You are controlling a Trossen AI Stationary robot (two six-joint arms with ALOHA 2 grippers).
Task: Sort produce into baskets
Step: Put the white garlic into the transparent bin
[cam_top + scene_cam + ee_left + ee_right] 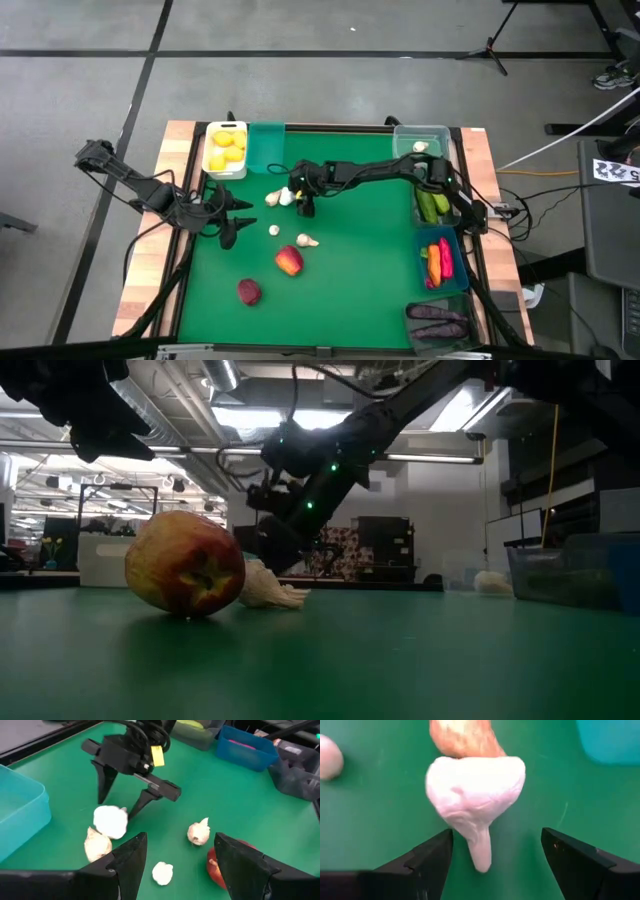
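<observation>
Garlic bulb (475, 795) sits right between my right tool's (122, 802) spread fingers, pointy stem toward me. My left tool (232, 222) waits spread, farther off.

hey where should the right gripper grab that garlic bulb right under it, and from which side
Take the garlic bulb across its wide rounded body, coming straight down from above. It lies on its side, its thin stem toward the open right gripper. The stem looks too narrow to hold. A second bulb touches it, so keep the fingers clear of that side.
</observation>
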